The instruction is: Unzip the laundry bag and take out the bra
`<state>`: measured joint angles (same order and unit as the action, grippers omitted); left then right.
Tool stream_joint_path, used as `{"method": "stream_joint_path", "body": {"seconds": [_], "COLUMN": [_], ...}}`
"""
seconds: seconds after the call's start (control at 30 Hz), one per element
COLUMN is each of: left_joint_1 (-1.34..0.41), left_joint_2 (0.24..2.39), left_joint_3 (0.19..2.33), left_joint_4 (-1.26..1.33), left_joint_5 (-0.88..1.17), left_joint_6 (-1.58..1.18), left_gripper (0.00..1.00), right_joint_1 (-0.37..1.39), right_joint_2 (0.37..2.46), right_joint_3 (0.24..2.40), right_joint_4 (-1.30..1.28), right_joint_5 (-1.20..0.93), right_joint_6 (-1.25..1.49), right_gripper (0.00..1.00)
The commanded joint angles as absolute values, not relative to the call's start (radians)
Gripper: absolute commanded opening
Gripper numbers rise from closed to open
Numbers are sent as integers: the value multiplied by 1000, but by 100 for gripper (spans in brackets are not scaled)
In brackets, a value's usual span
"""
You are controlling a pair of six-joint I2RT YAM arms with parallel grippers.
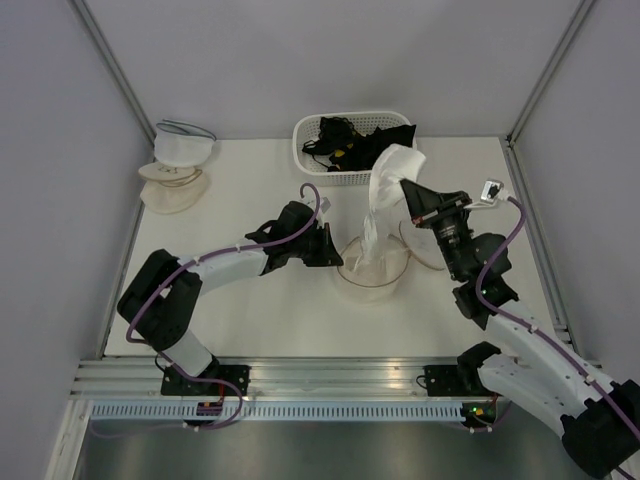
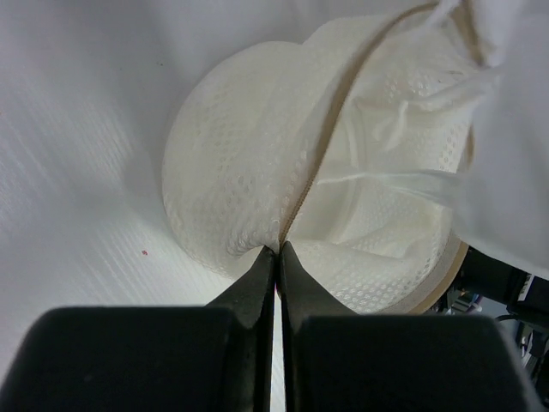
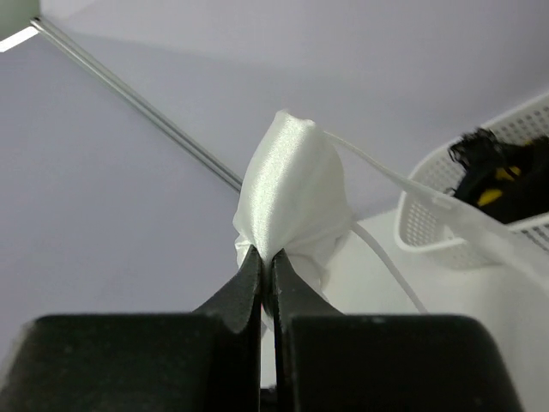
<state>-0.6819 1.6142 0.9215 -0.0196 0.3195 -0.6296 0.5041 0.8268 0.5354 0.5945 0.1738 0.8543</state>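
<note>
Table: laundry bag sits mid-surface, unzipped, well apart from every edge. Left gripper pinches tight on its zip rim, left side. Right gripper clamps bra raised above; fabric trails into bag. Basket at far edge, beyond raised bra.

White slotted basket at the far edge of the table — black garments heaped inside. Far left, well apart, stacked cream and white dome pouches — one atop another.

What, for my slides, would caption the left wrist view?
Left jaws pinch the unzipped round cream mesh laundry bag; soft white fabric bra partly out.
</note>
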Motion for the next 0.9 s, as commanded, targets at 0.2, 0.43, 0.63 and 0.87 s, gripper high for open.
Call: {"method": "stream_joint_path", "body": {"seconds": [0.2,0.43,0.63,0.87], "left_joint_1": [-681,-681,-681,-681], "left_joint_2": [1612,1589,1534,1477], "left_joint_3": [945,953,922,882], "left_joint_4": [-18,-25,-23,-25], "left_joint_5": [341,353,341,334], "left_joint_6": [-627,-627,-624,-632], "left_gripper": [7,45,100,100], "right_joint_1": [471,390,324,279], "right_joint_2": [1035,1388,1674,1850], "right_joint_3": [853,1211,1565,1853], "right_joint_4": [614,577,548,542], "right_joint_5": [146,62,-41,-74], "right_joint_6": [727,667,637,624], "right_gripper": [1,0,0,0]}}
